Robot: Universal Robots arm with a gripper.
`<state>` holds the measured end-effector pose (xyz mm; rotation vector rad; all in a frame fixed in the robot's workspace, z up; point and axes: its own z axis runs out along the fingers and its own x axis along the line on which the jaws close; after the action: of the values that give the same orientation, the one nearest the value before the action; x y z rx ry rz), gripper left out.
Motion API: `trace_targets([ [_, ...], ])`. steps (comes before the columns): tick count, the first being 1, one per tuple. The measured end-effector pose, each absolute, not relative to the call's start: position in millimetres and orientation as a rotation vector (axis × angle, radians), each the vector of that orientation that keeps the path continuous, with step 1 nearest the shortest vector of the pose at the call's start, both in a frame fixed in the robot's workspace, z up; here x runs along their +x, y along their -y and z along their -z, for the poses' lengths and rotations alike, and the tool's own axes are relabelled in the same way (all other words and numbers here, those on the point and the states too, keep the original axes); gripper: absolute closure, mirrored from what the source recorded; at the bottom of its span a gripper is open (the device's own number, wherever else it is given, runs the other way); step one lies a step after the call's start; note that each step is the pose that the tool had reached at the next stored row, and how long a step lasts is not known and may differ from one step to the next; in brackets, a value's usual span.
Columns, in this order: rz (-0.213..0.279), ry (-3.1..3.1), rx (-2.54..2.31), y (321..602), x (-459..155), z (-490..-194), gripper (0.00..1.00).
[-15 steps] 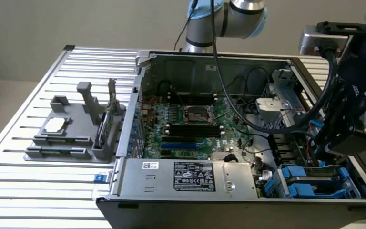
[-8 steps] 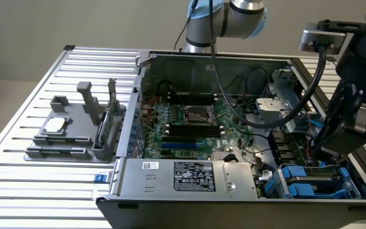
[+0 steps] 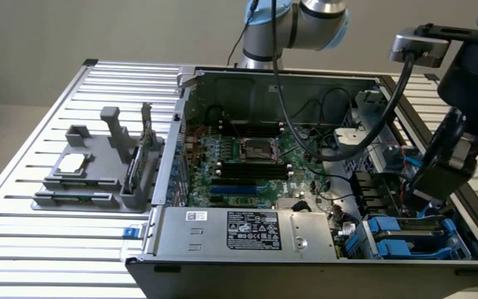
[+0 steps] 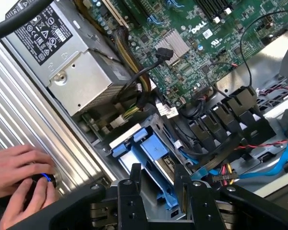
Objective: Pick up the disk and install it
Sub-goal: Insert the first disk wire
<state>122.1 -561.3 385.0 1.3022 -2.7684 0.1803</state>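
Over the drive bay at the exterior view's right of the open black computer case [image 3: 305, 277], your black fingers [image 4: 128, 196] stand apart just above the blue-framed silver-grey rectangular disk [image 4: 153, 148] lying in that bay.
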Motion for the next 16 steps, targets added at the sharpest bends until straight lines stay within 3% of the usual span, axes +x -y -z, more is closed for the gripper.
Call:
trace_targets([
  [11, -0.159, 2.866, 1.052, 561.4, 122.1, -382.8, 0.59],
  [16, -0.097, 2.906, 0.984, 561.3, 122.2, -381.3, 0.59],
])
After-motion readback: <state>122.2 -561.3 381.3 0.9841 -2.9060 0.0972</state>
